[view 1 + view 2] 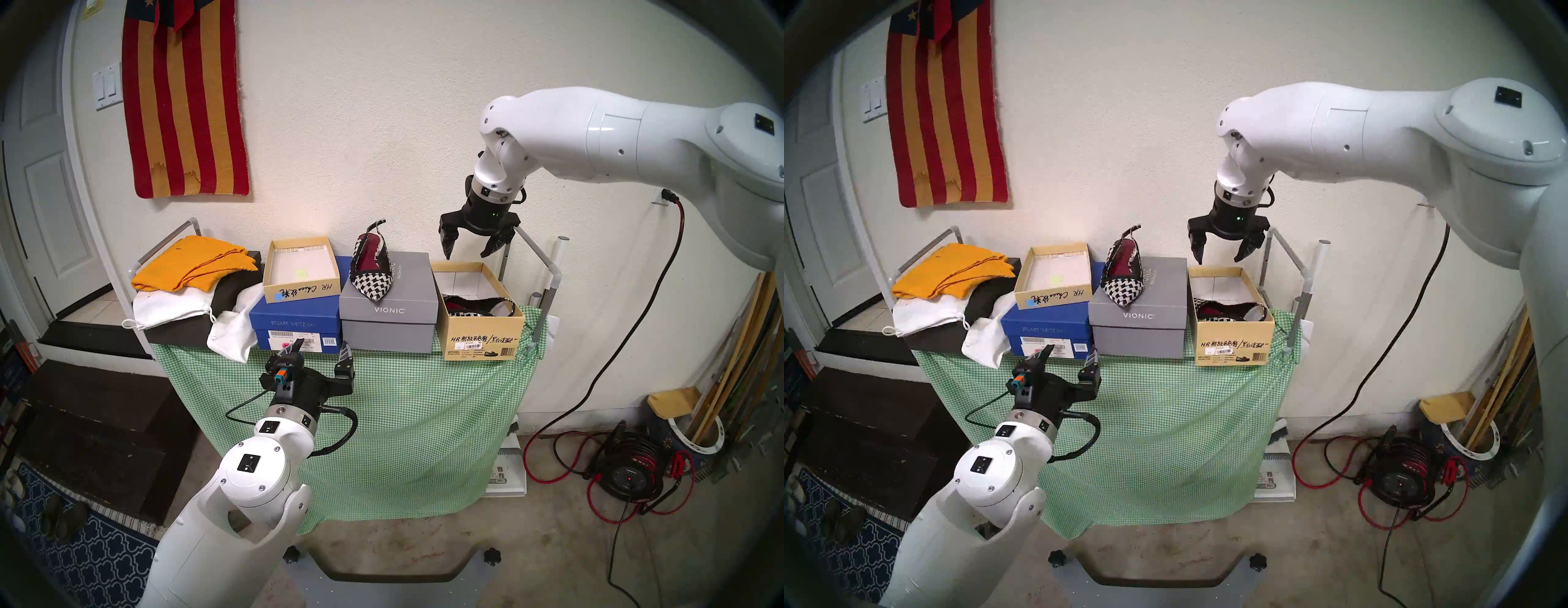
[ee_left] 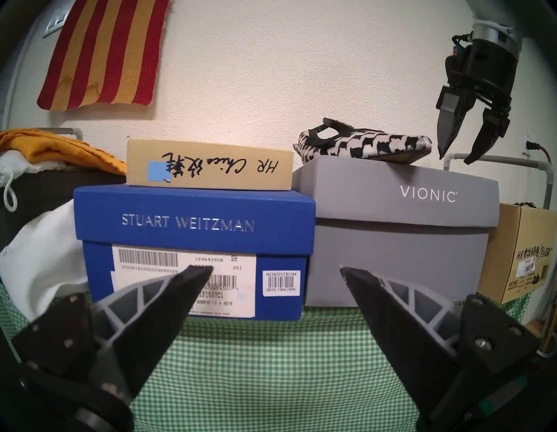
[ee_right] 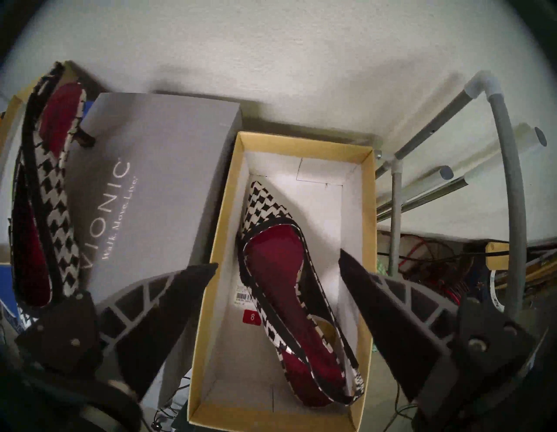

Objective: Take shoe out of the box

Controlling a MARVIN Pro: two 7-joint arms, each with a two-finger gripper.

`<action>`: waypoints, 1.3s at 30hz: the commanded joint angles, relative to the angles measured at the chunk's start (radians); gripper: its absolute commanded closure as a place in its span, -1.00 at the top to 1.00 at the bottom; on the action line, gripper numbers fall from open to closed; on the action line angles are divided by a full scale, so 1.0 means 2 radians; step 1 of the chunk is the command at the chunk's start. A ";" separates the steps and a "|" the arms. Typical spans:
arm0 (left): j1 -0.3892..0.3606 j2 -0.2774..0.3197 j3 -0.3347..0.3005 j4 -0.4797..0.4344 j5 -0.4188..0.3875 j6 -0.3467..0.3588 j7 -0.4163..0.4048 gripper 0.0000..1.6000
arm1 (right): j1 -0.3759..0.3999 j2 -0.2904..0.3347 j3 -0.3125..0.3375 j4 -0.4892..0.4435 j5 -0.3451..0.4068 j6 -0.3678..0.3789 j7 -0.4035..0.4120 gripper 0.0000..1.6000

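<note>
Your tan cardboard shoebox (image 1: 483, 337), white inside, sits at the bench's (image 1: 382, 407) right end and holds one houndstooth slingback shoe (image 3: 289, 289) with a red insole. Its mate (image 1: 371, 271) lies on the grey VIONIC box (image 1: 388, 316) beside it. Your right gripper (image 1: 471, 254) hangs above the shoebox, fingers spread and empty; your left gripper (image 1: 320, 354) is likewise spread, grasping nothing.

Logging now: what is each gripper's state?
Left gripper: open, empty, in front of the blue Stuart Weitzman box.
Right gripper: open, empty, above the tan cardboard shoebox.

Cream wall (image 1: 382, 106), striped hanging (image 1: 186, 106)
</note>
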 commanded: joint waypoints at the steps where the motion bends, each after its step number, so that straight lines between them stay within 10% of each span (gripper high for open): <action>1: 0.000 0.001 -0.001 0.000 0.000 0.000 0.000 1.00 | -0.044 -0.025 -0.011 0.051 -0.008 -0.001 0.024 1.00; 33: 0.000 0.001 -0.001 0.000 0.000 0.000 0.000 1.00 | -0.134 -0.049 -0.081 0.144 -0.073 -0.001 0.155 1.00; 34: 0.000 0.001 -0.001 0.000 0.000 0.000 0.000 1.00 | -0.132 -0.051 -0.083 0.145 -0.075 -0.001 0.159 0.24; 35: 0.000 0.001 -0.001 0.000 0.000 0.000 0.000 1.00 | -0.131 -0.053 -0.084 0.147 -0.077 -0.001 0.164 0.00; 39: 0.000 0.001 -0.001 0.000 0.000 0.000 0.000 1.00 | -0.126 -0.059 -0.087 0.147 -0.079 -0.001 0.169 -0.02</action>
